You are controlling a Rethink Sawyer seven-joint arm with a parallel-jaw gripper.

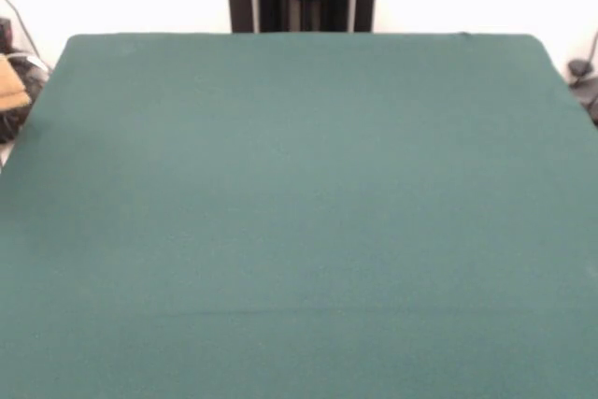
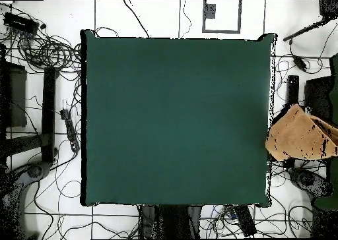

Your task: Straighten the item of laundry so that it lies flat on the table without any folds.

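Towel (image 2: 300,135) sat bunched off the table's (image 2: 171,119) right edge in overhead — gripper not visible, state unknown.

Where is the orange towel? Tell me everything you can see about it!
The towel is not on the table. In the overhead view it sits off the table's right edge, a golden-tan, soft-looking cloth, bunched into a rumpled, roughly triangular heap, not flat. Its inner edge comes right up to the table's side; what holds it up cannot be made out. In the front view only a small tan piece shows at the left edge.
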